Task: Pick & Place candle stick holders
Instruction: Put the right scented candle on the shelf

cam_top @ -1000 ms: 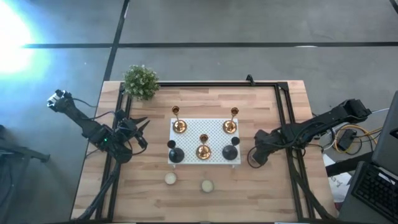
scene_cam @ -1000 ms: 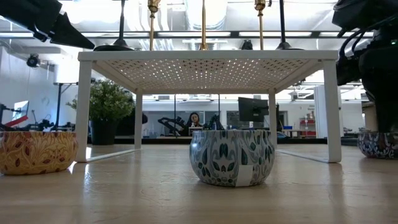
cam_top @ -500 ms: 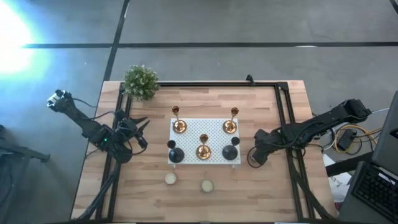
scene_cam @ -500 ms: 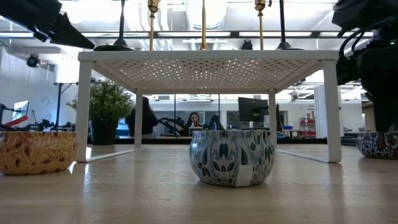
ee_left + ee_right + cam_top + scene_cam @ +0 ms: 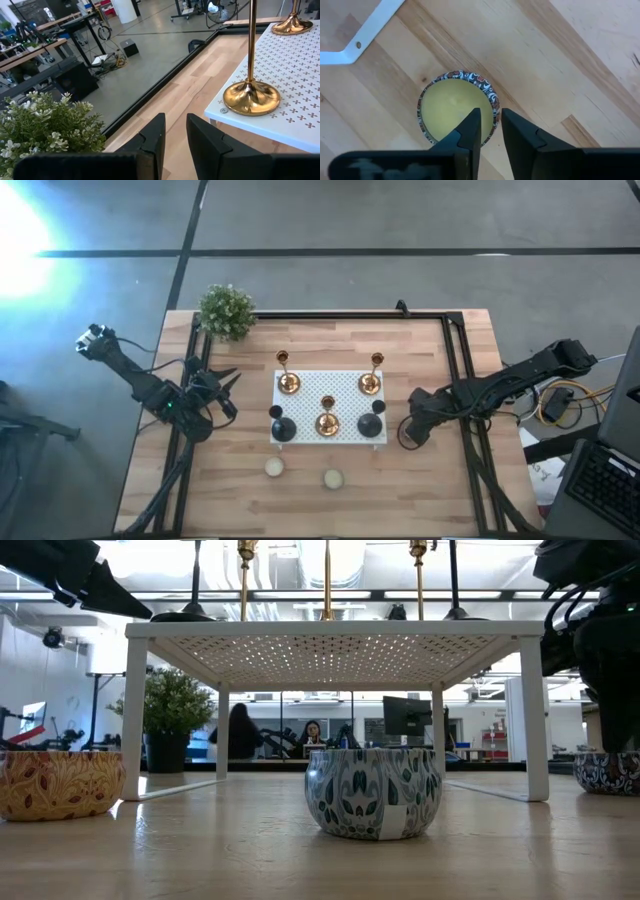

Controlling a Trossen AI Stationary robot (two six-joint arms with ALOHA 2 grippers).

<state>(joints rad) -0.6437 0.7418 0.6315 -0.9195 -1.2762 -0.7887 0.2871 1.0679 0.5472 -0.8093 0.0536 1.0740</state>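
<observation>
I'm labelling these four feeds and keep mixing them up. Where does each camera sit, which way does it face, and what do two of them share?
High view: overhead, straight down on the wooden table; both arms show.
Low view: tabletop height, level under the white rack; arm parts at the top corners.
Left wrist view: past the left gripper toward a brass holder.
Right wrist view: down past the right gripper onto a candle tin.
Shared: high and left wrist views both show the plant.

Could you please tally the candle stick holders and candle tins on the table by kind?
Brass-gold holders: 3
Black holders: 2
Candle tins: 3
Total: 8
</observation>
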